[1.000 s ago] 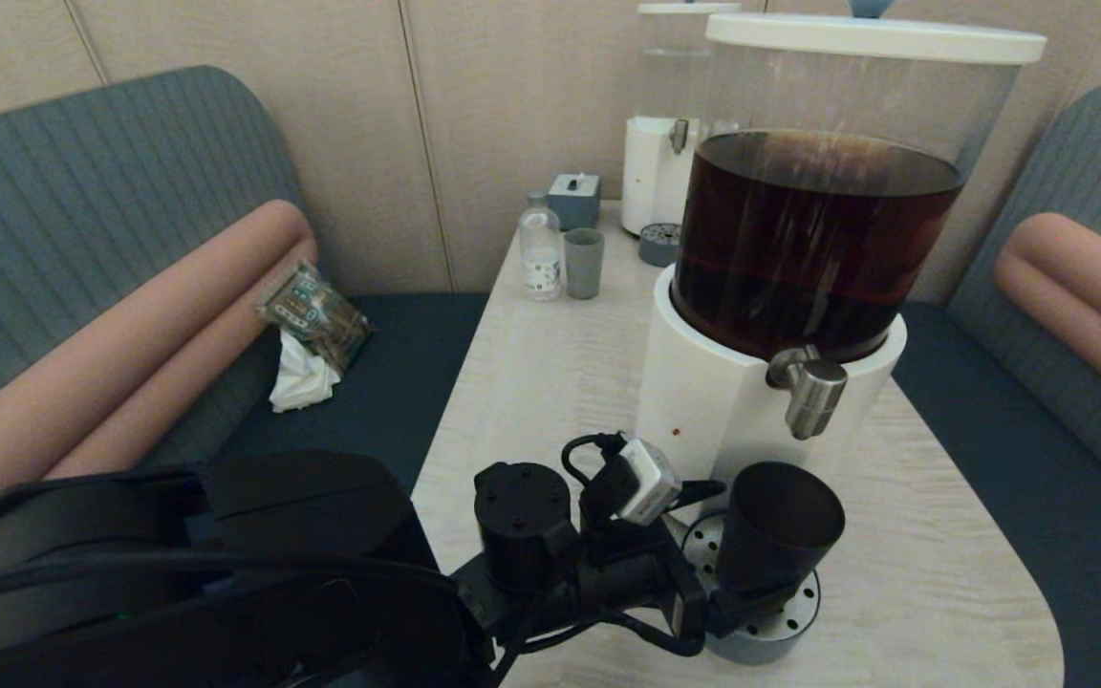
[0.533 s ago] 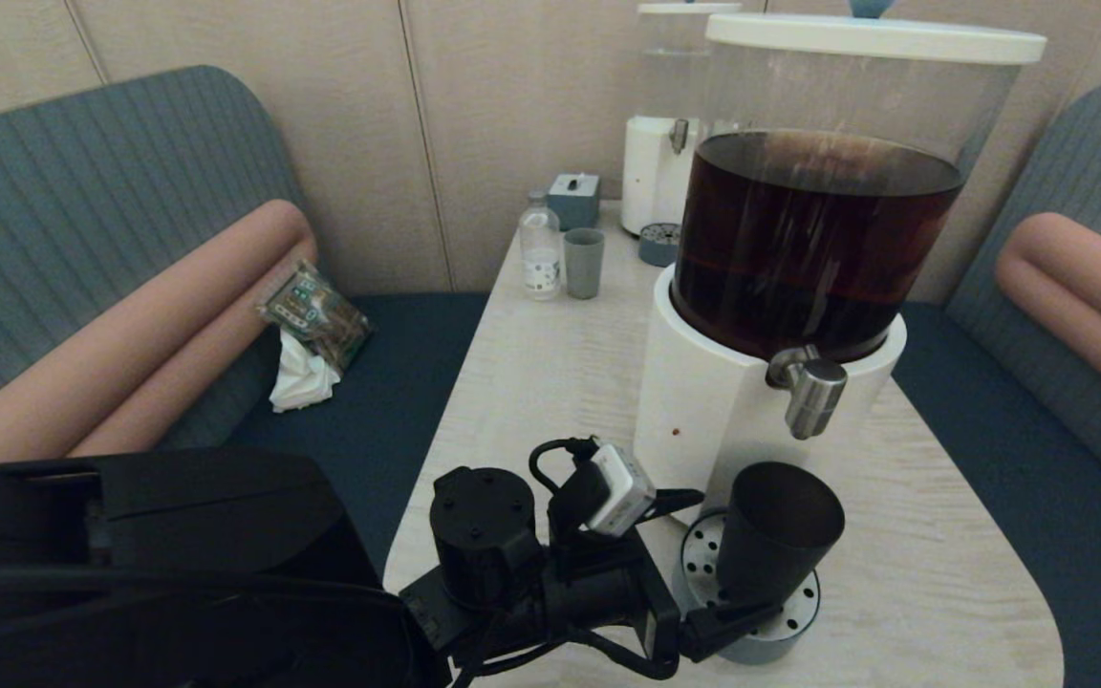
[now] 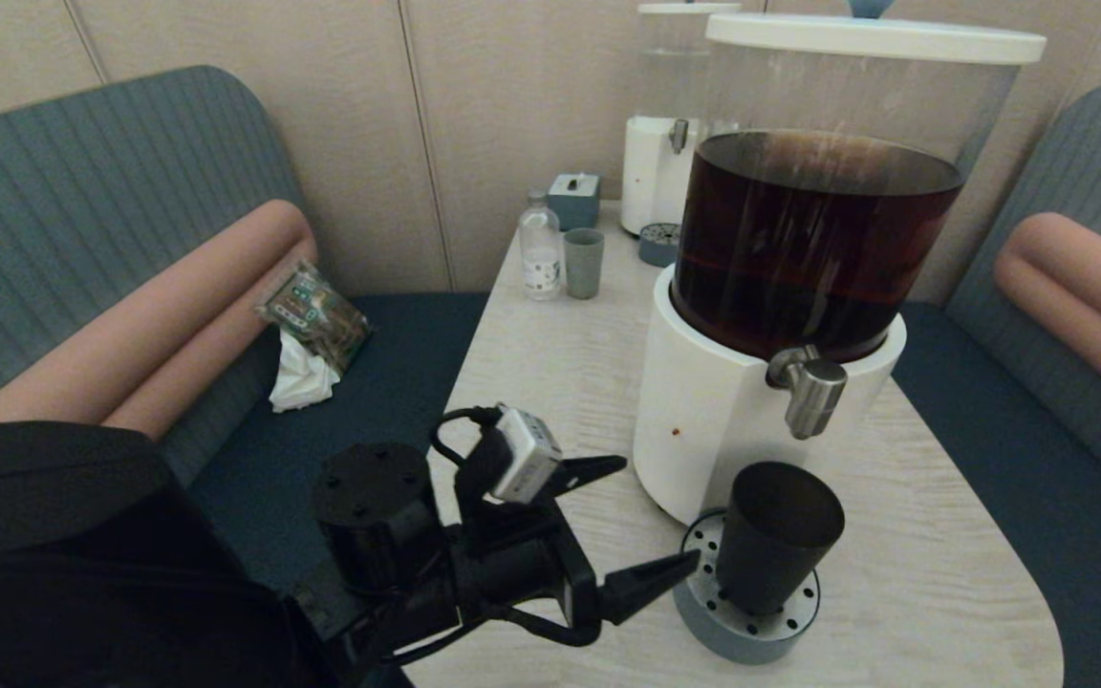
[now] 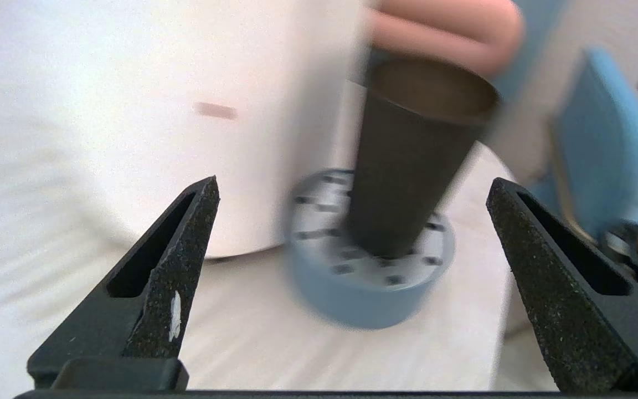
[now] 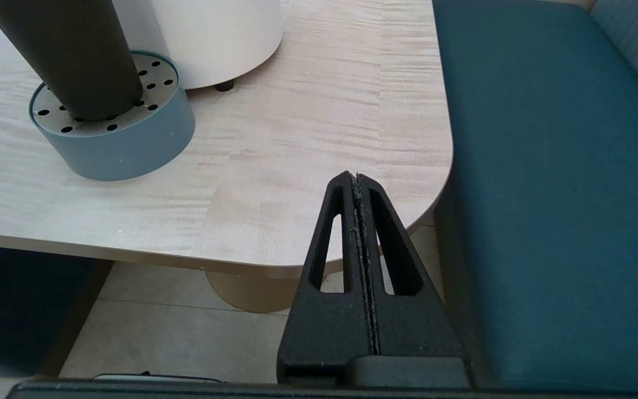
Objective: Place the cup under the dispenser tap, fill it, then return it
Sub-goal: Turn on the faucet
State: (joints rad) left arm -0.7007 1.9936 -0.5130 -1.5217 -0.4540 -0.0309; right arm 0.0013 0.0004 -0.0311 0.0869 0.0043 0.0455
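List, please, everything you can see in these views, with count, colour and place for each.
cup: 1, matte black, upright on the drip tray
drip tray: 1, grey-blue, perforated top, below the dispenser tap
dispenser tap: 1, brushed steel, on the large dispenser's white base
large dispenser: 1, dark brown liquid, right side of the table
small dispenser: 1, clear liquid, far end of the table
grey-blue cup: 1, beside the bottle
bottle: 1, clear, far left of the table
table: 1, pale wood
left gripper: open, left of the cup, apart from it
right gripper: shut, off the table's near corner
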